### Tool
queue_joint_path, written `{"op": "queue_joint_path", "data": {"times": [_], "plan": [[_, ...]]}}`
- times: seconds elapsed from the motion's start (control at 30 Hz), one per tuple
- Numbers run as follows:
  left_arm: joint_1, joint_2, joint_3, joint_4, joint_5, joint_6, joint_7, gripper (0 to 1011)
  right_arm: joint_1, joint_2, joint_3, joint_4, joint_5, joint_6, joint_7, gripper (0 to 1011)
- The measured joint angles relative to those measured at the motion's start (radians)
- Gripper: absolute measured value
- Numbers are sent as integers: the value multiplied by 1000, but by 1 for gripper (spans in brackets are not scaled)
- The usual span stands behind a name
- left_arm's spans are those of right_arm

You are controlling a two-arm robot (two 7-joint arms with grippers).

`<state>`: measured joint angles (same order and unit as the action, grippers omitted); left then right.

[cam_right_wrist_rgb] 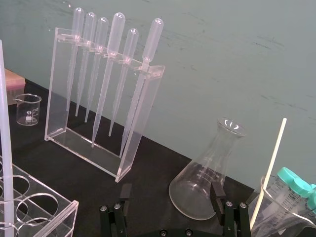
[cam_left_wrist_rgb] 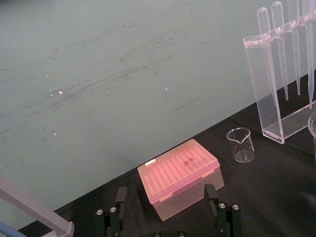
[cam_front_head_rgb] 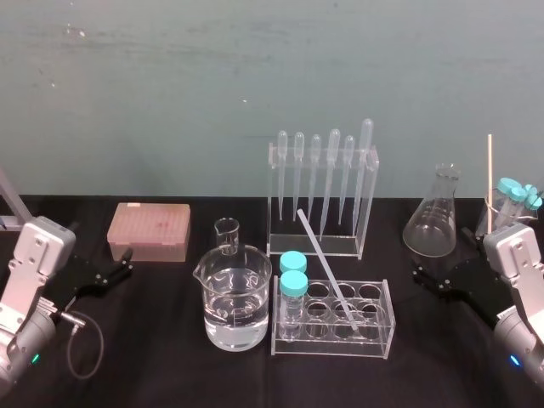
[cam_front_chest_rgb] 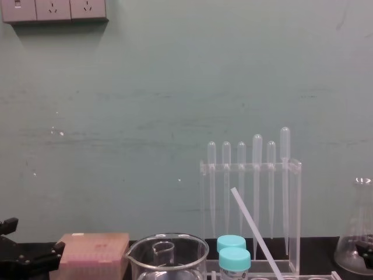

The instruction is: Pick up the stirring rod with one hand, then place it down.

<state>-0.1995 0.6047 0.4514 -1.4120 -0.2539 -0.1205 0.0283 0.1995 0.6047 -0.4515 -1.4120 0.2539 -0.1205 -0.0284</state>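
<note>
Stirring rod (cam_front_head_rgb: pixel 327 270) leans in the rack (cam_front_head_rgb: pixel 382 340), top tilted back-left. The head view gives us its foot, the chest view its steep slant (cam_front_chest_rgb: pixel 252 230). Left claw (cam_left_wrist_rgb: pixel 165 193) and right claw (cam_right_wrist_rgb: pixel 171 191) gape wide, empty.

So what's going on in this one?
Nothing is being handled yet. The long translucent-white stirring rod leans in the clear plastic test-tube rack at the middle of the black table, untouched. The black two-fingered left gripper sits open at the table's left side near a pink box, and the right gripper sits open at the right by a glass conical flask.
</note>
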Motion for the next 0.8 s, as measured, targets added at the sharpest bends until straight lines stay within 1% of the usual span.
{"op": "queue_joint_path", "data": {"times": [0.8], "plan": [[0, 0, 0, 0, 0, 0, 0, 1000, 0, 0, 0, 0, 0, 0, 0, 1003]]}}
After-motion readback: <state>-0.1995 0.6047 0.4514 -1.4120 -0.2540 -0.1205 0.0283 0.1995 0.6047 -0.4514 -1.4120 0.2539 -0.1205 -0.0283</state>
